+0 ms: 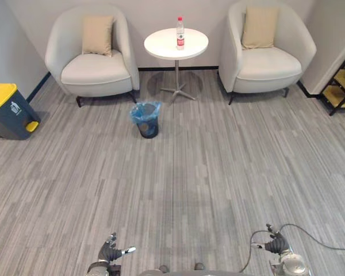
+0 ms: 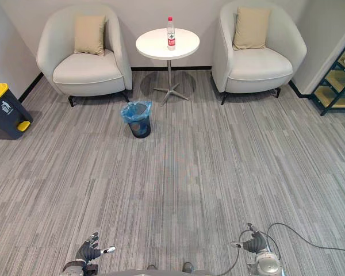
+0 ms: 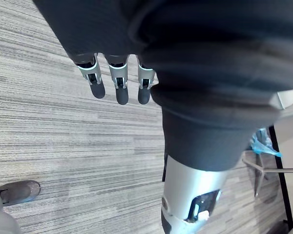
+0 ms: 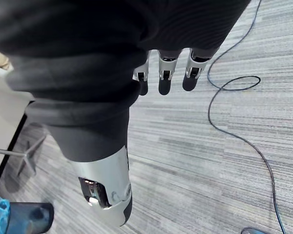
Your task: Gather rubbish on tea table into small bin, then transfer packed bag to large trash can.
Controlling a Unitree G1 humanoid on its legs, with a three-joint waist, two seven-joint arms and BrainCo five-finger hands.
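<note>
A clear plastic bottle point(image 1: 180, 33) with a red cap and label stands upright on the round white tea table point(image 1: 161, 43) at the far side of the room. In front of the table, on the floor, sits a small dark bin point(image 1: 146, 119) lined with a blue bag. A large dark trash can point(image 1: 8, 110) with a yellow lid stands at the far left by the wall. My left hand point(image 1: 110, 251) hangs low at the near left, open and empty. My right hand point(image 1: 275, 244) hangs at the near right, fingers point(image 4: 162, 78) straight, holding nothing. Both hands are far from the table.
Two cream armchairs point(image 1: 95, 57) point(image 1: 268, 54) with beige cushions flank the table. A shelf unit point(image 1: 344, 83) stands at the far right. Grey striped carpet point(image 1: 195, 184) stretches between me and the bin.
</note>
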